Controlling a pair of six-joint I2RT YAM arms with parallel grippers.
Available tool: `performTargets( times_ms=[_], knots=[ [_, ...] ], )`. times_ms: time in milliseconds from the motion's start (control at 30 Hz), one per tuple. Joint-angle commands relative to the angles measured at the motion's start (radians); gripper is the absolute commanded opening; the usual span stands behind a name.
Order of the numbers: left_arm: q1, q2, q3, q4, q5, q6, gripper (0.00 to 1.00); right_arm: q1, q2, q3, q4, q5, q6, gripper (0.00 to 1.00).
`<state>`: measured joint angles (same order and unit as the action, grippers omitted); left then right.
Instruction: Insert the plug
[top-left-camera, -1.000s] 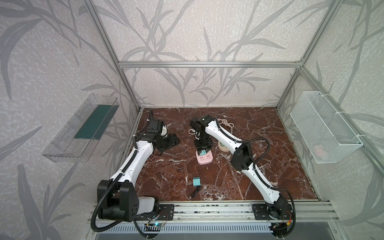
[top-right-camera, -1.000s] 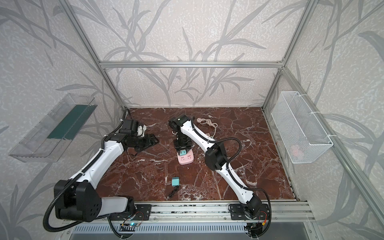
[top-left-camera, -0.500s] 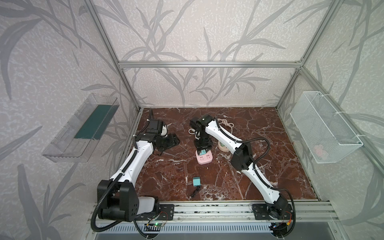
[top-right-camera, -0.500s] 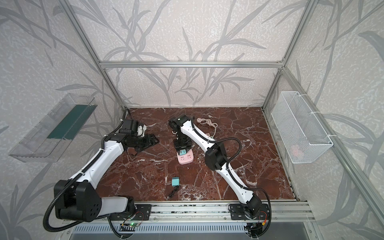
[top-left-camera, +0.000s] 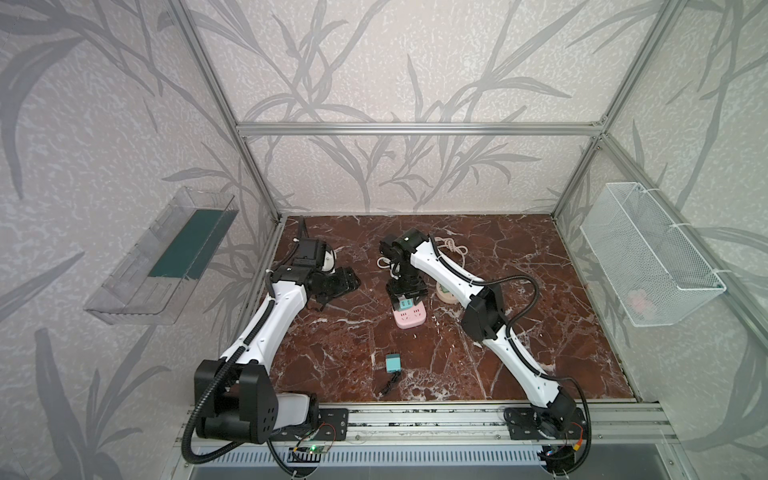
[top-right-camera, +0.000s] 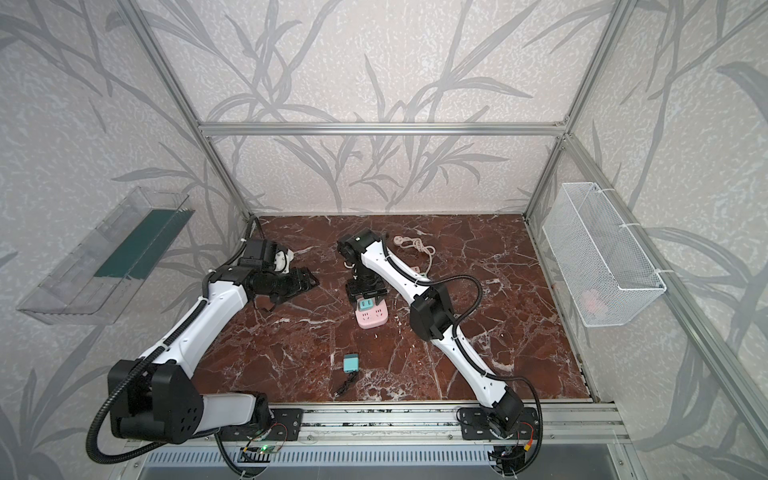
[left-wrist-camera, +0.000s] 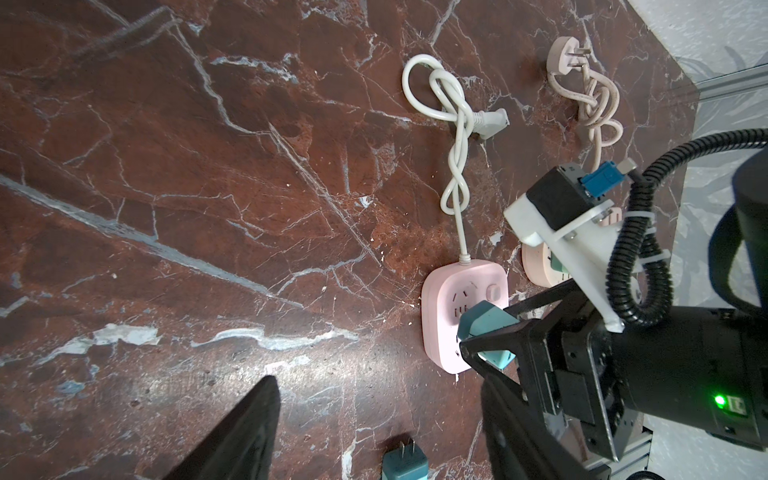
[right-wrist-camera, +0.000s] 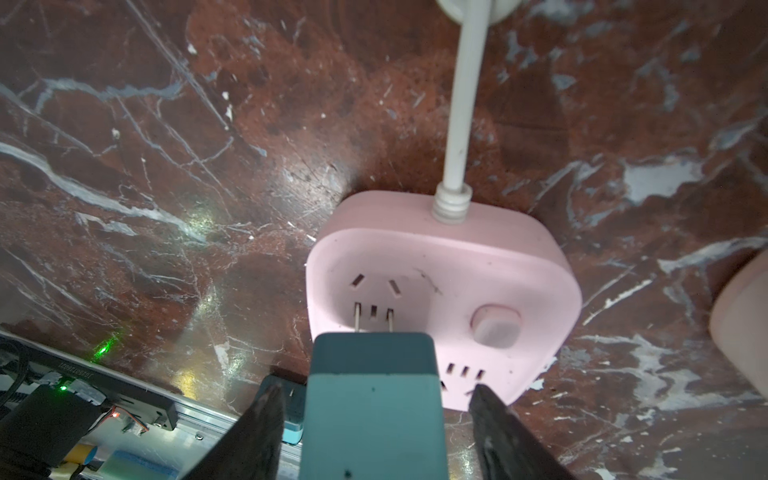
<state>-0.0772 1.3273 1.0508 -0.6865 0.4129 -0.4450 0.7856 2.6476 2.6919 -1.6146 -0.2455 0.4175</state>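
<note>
Teal plug (right-wrist-camera: 370, 415), a boxy block, stands prongs-first on the pink socket block (right-wrist-camera: 478, 266), and both metal prongs are in the two-pin slots, a short stretch of bare metal showing, so not seated flush. The socket block lies flat mid-table in both top views (top-left-camera: 411, 320), rounded and square, round button beside the outlets, white cord (right-wrist-camera: 463, 104) leaving its far edge.

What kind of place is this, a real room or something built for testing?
Probably a robot test cell: an aluminium frame encloses it, the left arm and the right arm are mounted on a front rail, and leaf-print panels form the walls.
</note>
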Motion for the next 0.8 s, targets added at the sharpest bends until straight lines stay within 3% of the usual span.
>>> performTargets(
  times_ms=[0, 267, 467, 633, 767],
  knots=[
    [0.005, -0.020, -0.005, 0.000, 0.010, 0.008, 0.76, 0.007, -0.044, 0.006, -0.127, 0.023, -0.006, 0.73],
    [0.005, -0.028, -0.007, 0.010, 0.006, 0.005, 0.76, 0.024, -0.172, -0.069, -0.031, 0.130, 0.034, 0.73],
    [0.005, -0.034, -0.008, 0.008, -0.010, 0.008, 0.75, 0.043, -0.426, -0.484, 0.335, 0.151, 0.073, 0.72],
    [0.006, -0.037, -0.014, 0.014, -0.022, 0.008, 0.75, 0.063, -0.688, -0.922, 0.765, 0.164, 0.126, 0.65],
    [0.006, -0.024, -0.011, 0.016, -0.011, 0.008, 0.75, 0.066, -0.746, -1.057, 0.882, 0.132, 0.167, 0.62]
  ],
)
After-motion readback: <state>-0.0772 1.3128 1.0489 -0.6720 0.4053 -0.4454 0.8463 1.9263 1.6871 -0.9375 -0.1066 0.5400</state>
